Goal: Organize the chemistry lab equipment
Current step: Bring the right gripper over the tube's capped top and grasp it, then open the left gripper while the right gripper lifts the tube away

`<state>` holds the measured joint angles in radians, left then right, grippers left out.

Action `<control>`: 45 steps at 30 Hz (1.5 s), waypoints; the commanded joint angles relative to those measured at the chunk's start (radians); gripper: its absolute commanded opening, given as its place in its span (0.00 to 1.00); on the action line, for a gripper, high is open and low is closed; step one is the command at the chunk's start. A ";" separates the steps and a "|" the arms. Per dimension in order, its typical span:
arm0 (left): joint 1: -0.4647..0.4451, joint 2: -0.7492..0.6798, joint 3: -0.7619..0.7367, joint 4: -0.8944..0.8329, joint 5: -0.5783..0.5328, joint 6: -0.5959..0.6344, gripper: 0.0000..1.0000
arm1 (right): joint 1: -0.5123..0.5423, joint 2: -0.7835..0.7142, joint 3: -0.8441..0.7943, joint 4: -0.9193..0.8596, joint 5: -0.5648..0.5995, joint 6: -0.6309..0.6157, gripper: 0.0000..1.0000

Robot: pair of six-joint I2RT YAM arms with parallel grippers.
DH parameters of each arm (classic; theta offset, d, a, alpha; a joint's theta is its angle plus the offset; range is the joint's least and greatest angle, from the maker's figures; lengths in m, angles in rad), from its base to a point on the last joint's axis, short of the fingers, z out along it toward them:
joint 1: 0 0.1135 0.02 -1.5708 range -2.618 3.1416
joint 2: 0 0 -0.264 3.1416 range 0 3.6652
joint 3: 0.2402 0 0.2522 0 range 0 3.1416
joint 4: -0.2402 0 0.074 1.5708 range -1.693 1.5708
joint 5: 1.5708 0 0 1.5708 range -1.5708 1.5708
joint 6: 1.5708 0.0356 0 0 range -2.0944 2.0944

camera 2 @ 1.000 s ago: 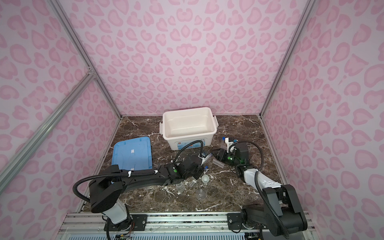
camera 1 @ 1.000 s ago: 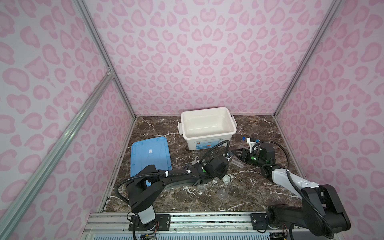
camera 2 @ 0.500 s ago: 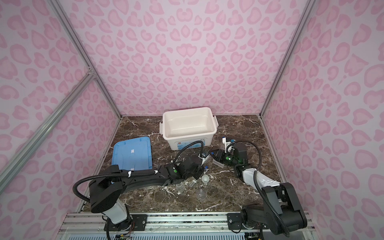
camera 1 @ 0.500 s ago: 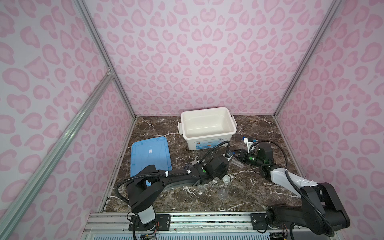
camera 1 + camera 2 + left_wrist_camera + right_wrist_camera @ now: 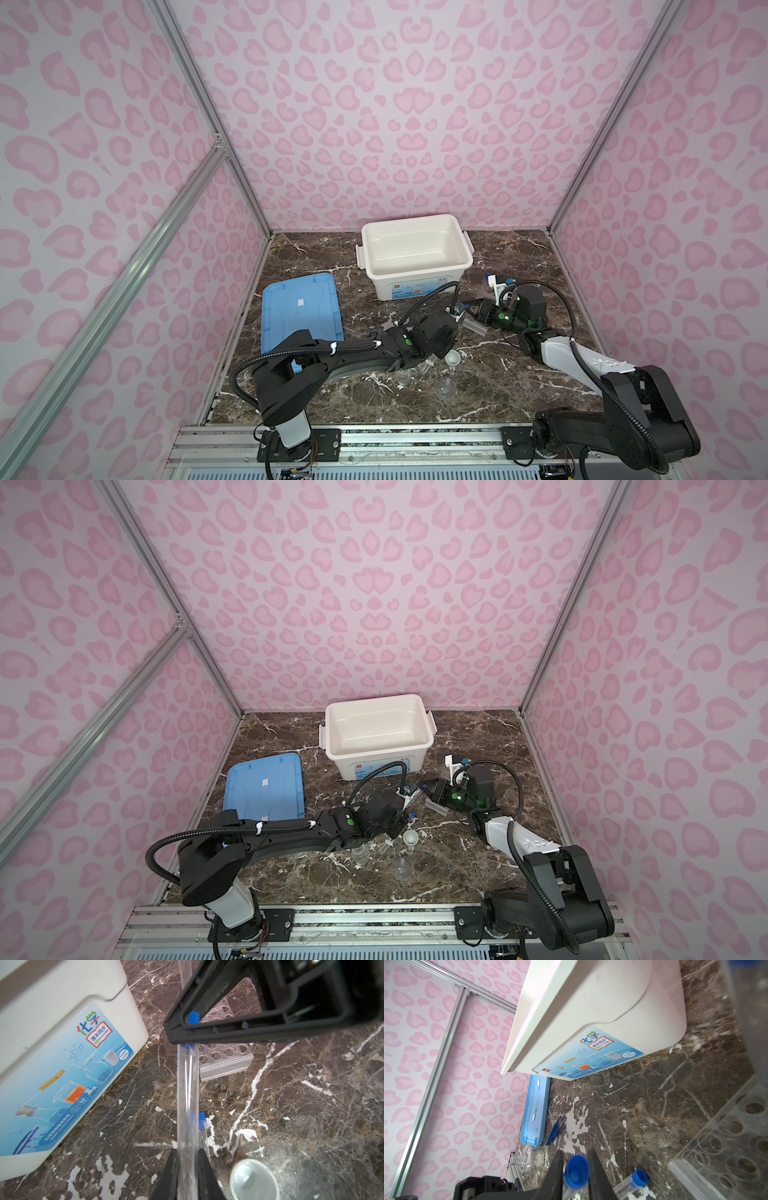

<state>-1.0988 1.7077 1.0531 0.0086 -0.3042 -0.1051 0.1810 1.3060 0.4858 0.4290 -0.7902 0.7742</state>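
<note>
Pink blotch-print walls closed the cell on three sides, with grey metal struts running up the corners and one slanting across the left wall. The desk was dark brown marble, veined and flecked with white. A metal rail edged its front and carried both arm bases. The left arm lay low across the middle, and the right arm reached in from the right to meet it.

A white bin stood open at the back centre, with a blue picture label on its front wall. A blue lid lay flat on the left of the desk, apart from the bin. The clear rack sat on the desk near the right claw, holes upward.

In front of the bin a tube was held at both ends. The left claw pinched its clear shaft, and the right claw was pressed onto its blue cap. A spare tube lay on the desk beside the rack.

Nearer the front a beaker, a flask and a white bowl stood close together. The tweezers lay just beside the lid's edge
</note>
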 commanded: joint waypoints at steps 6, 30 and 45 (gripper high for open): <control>-0.001 0.012 0.008 0.023 -0.025 0.000 0.13 | 0.012 -0.020 -0.006 0.016 -0.007 -0.022 0.17; -0.002 -0.028 -0.044 0.036 -0.110 -0.051 0.76 | 0.017 -0.182 -0.001 -0.159 0.237 -0.114 0.14; -0.001 -0.012 -0.065 -0.017 -0.164 -0.076 0.78 | 0.100 -0.399 0.041 -0.312 0.641 -0.284 0.15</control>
<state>-1.0988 1.6920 0.9836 0.0002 -0.4461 -0.1753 0.2703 0.9218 0.5198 0.1398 -0.2722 0.5423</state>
